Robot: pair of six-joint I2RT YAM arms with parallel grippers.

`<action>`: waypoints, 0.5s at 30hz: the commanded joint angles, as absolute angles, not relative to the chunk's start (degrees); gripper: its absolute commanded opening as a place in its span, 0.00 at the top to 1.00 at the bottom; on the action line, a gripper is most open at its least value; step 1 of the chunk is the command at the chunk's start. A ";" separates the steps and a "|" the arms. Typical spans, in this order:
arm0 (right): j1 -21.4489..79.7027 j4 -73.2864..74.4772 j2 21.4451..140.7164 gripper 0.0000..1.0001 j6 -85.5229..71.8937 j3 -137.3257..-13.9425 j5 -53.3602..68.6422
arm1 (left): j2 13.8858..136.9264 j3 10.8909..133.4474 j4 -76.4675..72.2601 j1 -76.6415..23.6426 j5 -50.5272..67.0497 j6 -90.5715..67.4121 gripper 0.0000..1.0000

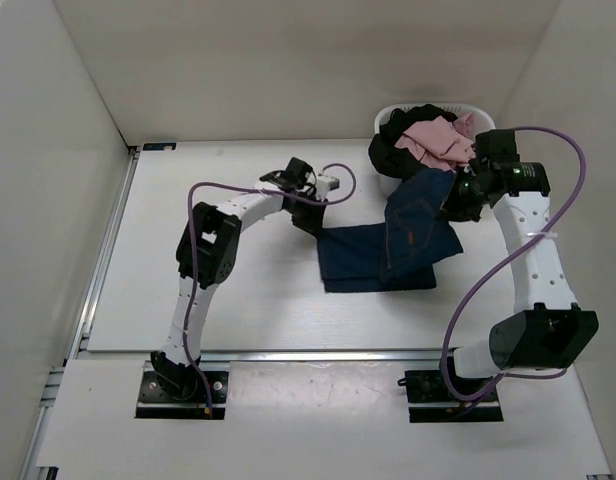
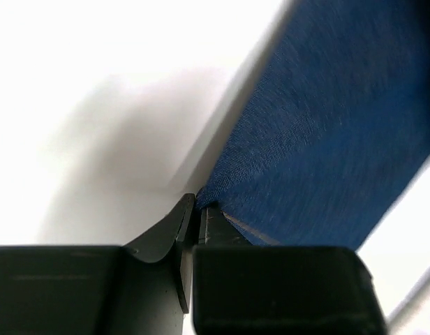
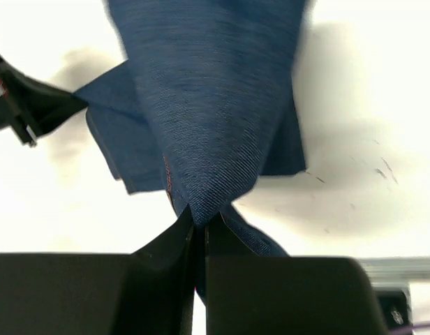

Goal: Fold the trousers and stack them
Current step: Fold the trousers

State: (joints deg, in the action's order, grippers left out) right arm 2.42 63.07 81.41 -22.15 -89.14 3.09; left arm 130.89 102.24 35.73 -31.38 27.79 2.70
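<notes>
trousers (image 1: pixel 383 255) centre-right on worktop (image 1: pixel 238 300), right end raised | my left fingers (image 2: pixel 159 237) pinched shut on their left edge | my right fingers (image 3: pixel 166 241) pinched shut on the raised end | cloth spans left-right between both grips

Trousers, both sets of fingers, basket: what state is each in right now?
Trousers: partly flat on the table, right end lifted.
Left fingers: shut on the trousers' left edge.
Right fingers: shut on a raised fold of trousers.
Basket: filled with pink and black clothes.
</notes>
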 commanded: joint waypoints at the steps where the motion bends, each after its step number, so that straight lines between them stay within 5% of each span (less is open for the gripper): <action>1: 3.15 61.28 80.86 1.00 -21.00 -92.72 9.30 | 130.86 108.69 40.16 -31.90 22.34 10.27 0.86; 15: 24.43 56.60 101.07 1.00 -24.17 -103.00 8.44 | 138.16 116.54 46.49 -25.67 20.83 12.92 0.86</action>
